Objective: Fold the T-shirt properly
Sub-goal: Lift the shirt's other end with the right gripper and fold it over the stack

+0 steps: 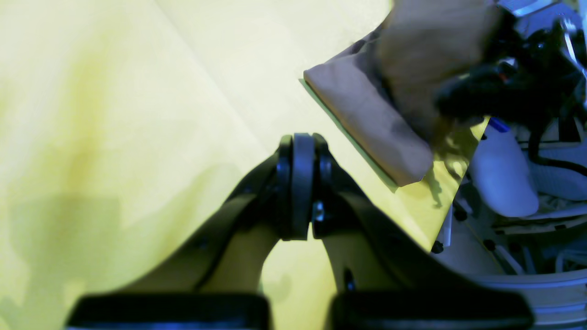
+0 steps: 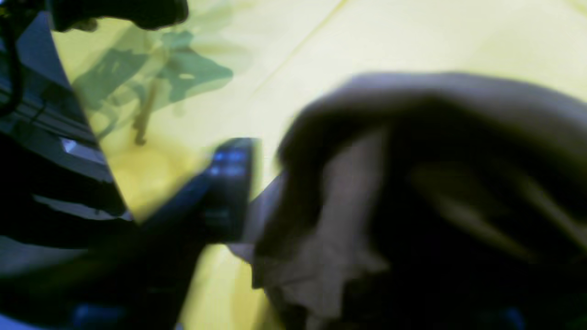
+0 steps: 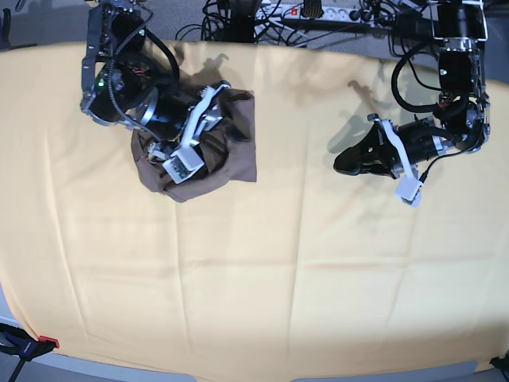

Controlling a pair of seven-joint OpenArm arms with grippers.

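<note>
On your desk (image 3: 262, 318) the cloth (image 3: 278, 263) covers the whole top. The T-shirt (image 3: 238, 151) lies bunched on it toward the far left corner in the base view, with the right gripper (image 3: 181, 163) opening well above the desk. The left gripper (image 3: 343, 165) hangs over bare cloth at the far right, well apart from the T-shirt. Cables (image 3: 278, 12) run behind the desk's far edge.

Bright, even overhead light (right wrist view heavily blurred)

Both arms are showing black housings with looping black cables; the left gripper (image 3: 350, 165) and right gripper (image 3: 171, 163) are wearing black fingers beside white plastic brackets.
</note>
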